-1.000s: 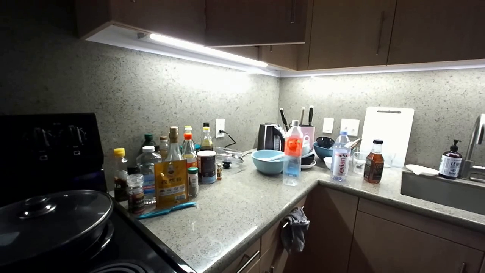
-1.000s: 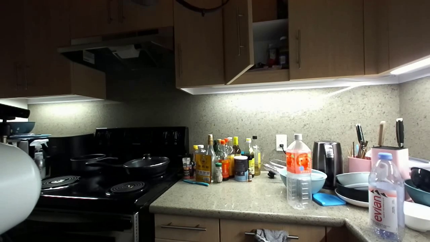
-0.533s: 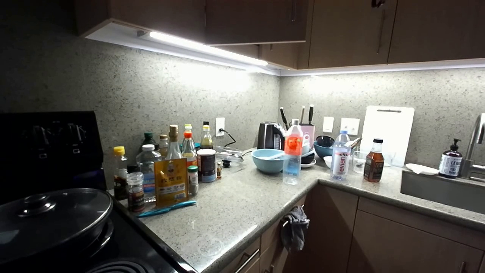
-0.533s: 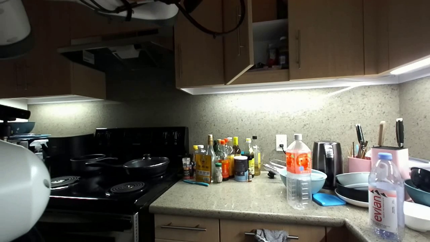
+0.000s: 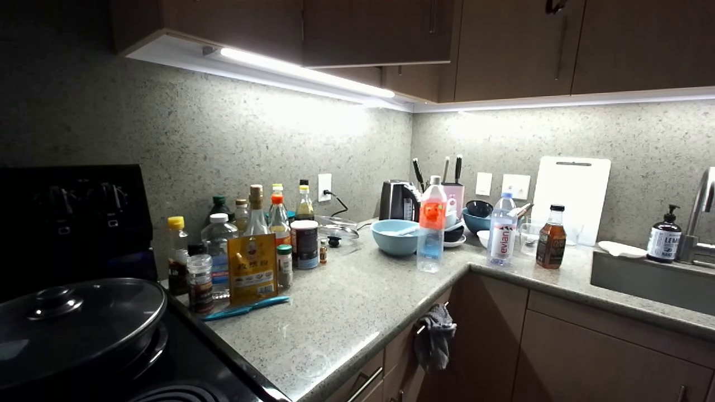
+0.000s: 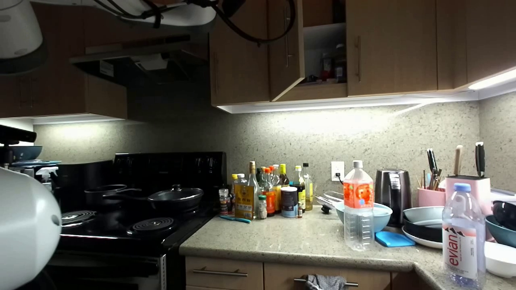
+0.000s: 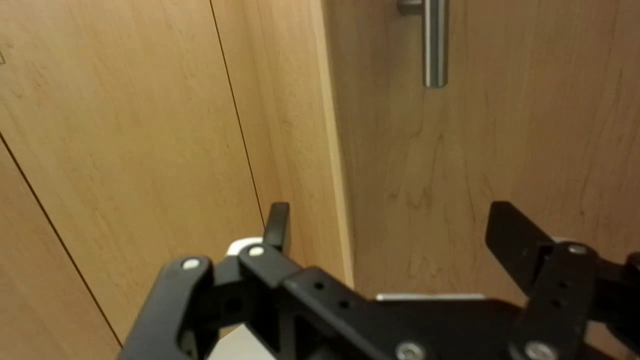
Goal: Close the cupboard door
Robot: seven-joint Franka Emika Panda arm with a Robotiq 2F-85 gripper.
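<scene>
The cupboard door is a flat brown wall-cabinet panel with a slim vertical bar handle. It stands partly open in an exterior view (image 6: 284,80), with shelf contents visible beside it. It also shows at the top of an exterior view (image 5: 375,33). In the wrist view, a wooden door panel (image 7: 465,165) with the lower end of a metal bar handle (image 7: 435,50) fills the right side. My gripper (image 7: 389,212) is open, its fingers wide apart, with the panel's vertical edge and face seen between them. Nothing is held. Contact with the door cannot be told. The exterior views do not clearly show the gripper.
The arm with a hanging cable (image 6: 258,40) crosses the top left, in front of the range hood (image 6: 141,56). Neighbouring closed cabinet doors (image 6: 391,48) flank the opening. Bottles (image 6: 252,189), a kettle (image 6: 393,197) and bowls stand on the counter below. A pan (image 6: 176,198) sits on the stove.
The arm and cable have come lower into view at the top of an exterior view. A small dark part has appeared at the top of an exterior view. The door has not visibly moved.
</scene>
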